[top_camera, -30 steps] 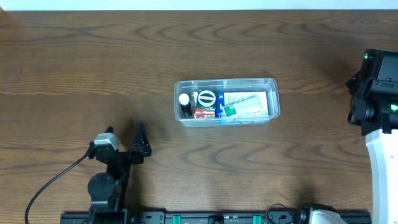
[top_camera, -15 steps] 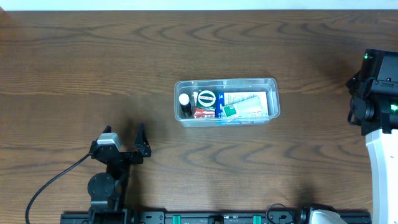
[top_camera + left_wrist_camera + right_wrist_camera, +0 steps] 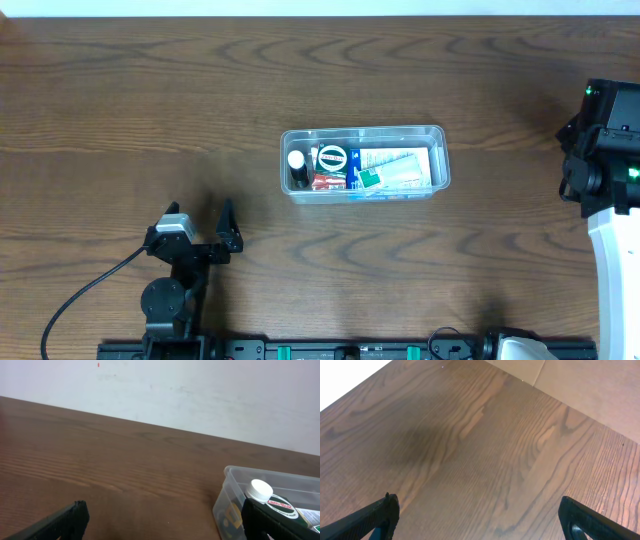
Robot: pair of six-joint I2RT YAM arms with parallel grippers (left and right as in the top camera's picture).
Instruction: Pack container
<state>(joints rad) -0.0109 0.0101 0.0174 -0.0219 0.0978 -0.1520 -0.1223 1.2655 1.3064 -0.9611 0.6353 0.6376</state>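
from where i stand there is one clear plastic container (image 3: 364, 130) near the middle of the brown wooden table (image 3: 120, 100), long side running left to right, well apart from both arms. inside it i can count five things: one small bottle with a white cap (image 3: 296, 160) at the left end, one round green-and-white label (image 3: 333, 157) just beside it, one red packet (image 3: 328, 181) against the near wall, one white-and-blue packet (image 3: 400, 168) filling the right half, and one white-and-green packet on top of it; anything more under them i cannot tell. there are two arms. the left arm (image 3: 170, 290) sits at the near left edge, and its left gripper (image 3: 162, 512) hangs with its two black fingers spread wide, holding nothing, the container's left end and the bottle cap showing beside its right finger in the wrist view. the right arm (image 3: 605, 150) is at the far right edge; its right gripper (image 3: 477, 505) is also spread wide and empty, over bare wood.
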